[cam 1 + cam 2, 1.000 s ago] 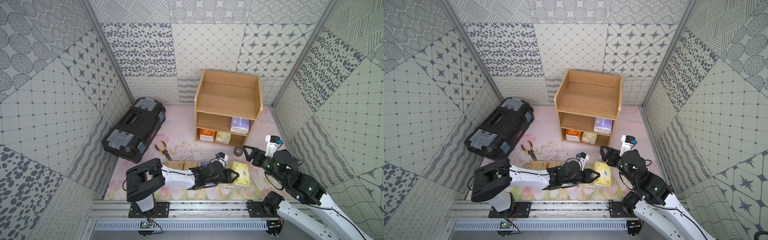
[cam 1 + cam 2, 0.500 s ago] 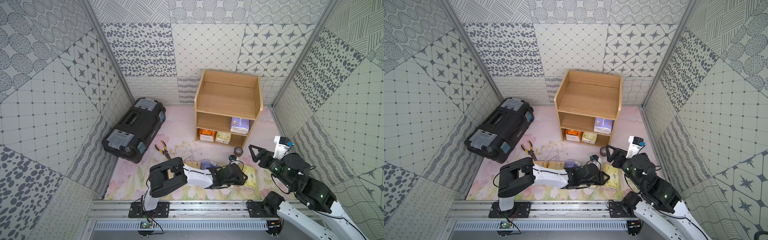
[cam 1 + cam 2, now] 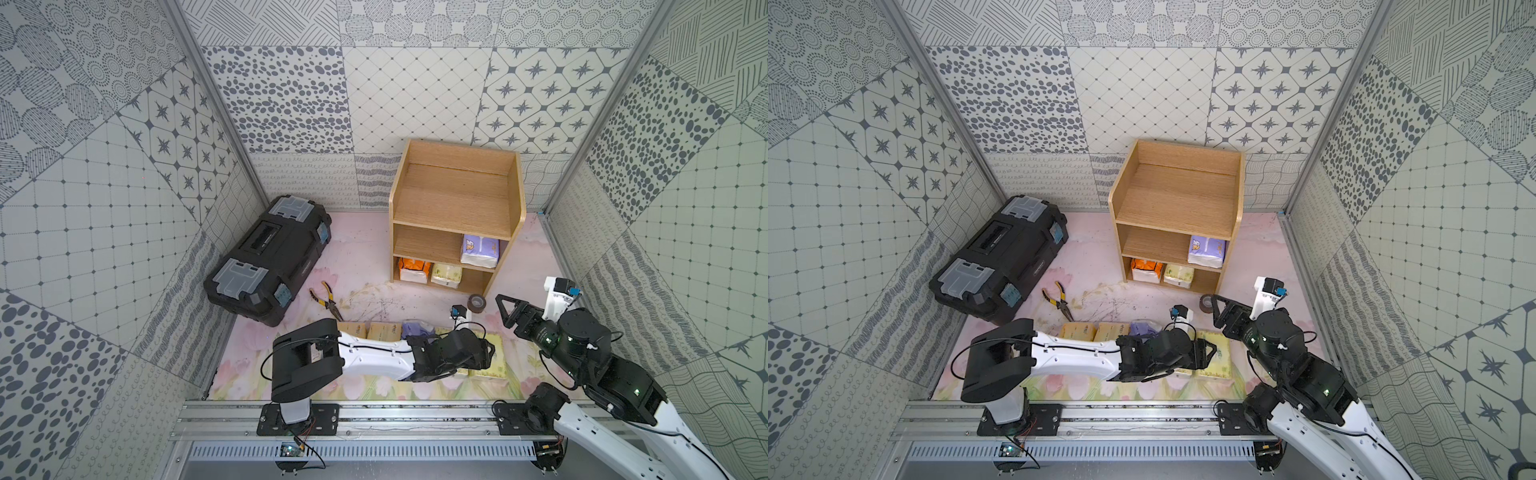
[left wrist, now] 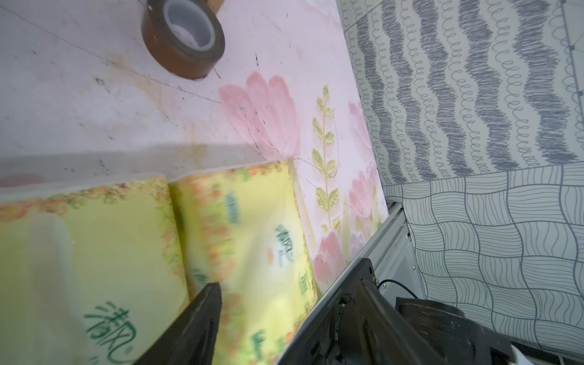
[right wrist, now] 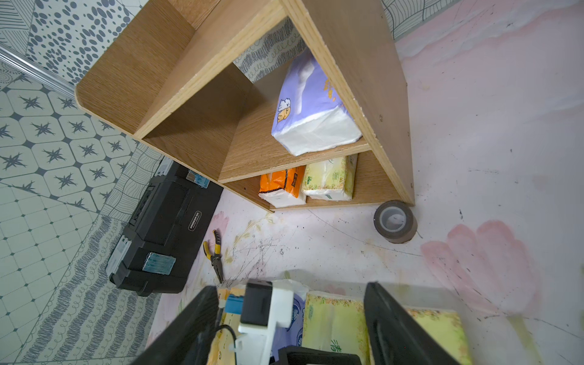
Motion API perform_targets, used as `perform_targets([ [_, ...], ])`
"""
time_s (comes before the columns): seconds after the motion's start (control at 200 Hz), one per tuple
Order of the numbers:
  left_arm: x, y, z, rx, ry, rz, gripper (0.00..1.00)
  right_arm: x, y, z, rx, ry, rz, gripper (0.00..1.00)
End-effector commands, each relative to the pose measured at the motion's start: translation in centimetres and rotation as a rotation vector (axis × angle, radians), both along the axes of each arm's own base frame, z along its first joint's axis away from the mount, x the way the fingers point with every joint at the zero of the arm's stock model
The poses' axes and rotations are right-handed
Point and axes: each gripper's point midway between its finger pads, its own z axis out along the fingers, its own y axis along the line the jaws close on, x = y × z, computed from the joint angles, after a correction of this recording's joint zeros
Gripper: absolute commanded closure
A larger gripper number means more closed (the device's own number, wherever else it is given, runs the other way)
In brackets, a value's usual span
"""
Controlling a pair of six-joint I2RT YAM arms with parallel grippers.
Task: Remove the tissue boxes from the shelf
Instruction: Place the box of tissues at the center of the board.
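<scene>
The light-wood shelf [image 3: 457, 199] [image 3: 1177, 195] [image 5: 196, 104] holds three tissue boxes: a lavender one [image 3: 480, 249] [image 5: 311, 113] on the middle tier, an orange one [image 3: 413, 269] [image 5: 281, 186] and a yellow-green one [image 3: 446, 275] [image 5: 330, 178] at the bottom. Several more lie in a row on the floor. My left gripper [image 3: 488, 355] [image 4: 284, 316] is open, low over the yellow-green pack [image 3: 496, 365] [image 4: 252, 237] at the row's right end. My right gripper [image 3: 505, 309] [image 5: 290, 316] hangs open and empty, facing the shelf.
A brown tape roll [image 3: 476, 303] [image 4: 185, 38] sits by the shelf's front right corner. Yellow-handled pliers [image 3: 328, 299] and a black toolbox [image 3: 270, 257] lie to the left. The metal rail [image 3: 374, 415] runs along the front, and the right wall is close.
My left gripper carried a yellow-green pack a little to the right, then its jaws opened over it. The right gripper drew back slightly to the right and stayed open.
</scene>
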Motion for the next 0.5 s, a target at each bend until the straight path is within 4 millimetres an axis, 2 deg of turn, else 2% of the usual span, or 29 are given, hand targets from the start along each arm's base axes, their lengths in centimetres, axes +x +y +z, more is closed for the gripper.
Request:
perform_targets([
  [0.0, 1.2, 2.9, 1.9, 0.046, -0.111, 0.1, 0.28, 0.1, 0.0, -0.2, 0.023, -0.003, -0.015, 0.24],
  [0.095, 1.4, 4.4, 3.4, 0.02, -0.133, 0.152, 0.29, 0.3, 0.2, -1.1, 0.022, 0.026, -0.019, 0.24],
  [0.21, 2.2, 6.1, 5.6, -0.007, -0.19, 0.202, 0.36, 0.4, 0.8, -3.2, 0.018, 0.088, -0.013, 0.25],
  [0.405, 5.8, 7.8, 8.8, -0.122, -0.204, 0.245, 0.46, 0.7, 2.2, -7.1, 0.083, 0.185, -0.01, 0.26],
  [0.495, 7.6, 8.2, 10.3, -0.173, -0.231, 0.255, 0.46, 0.8, 2.3, -8.9, 0.124, 0.214, -0.037, 0.29],
])
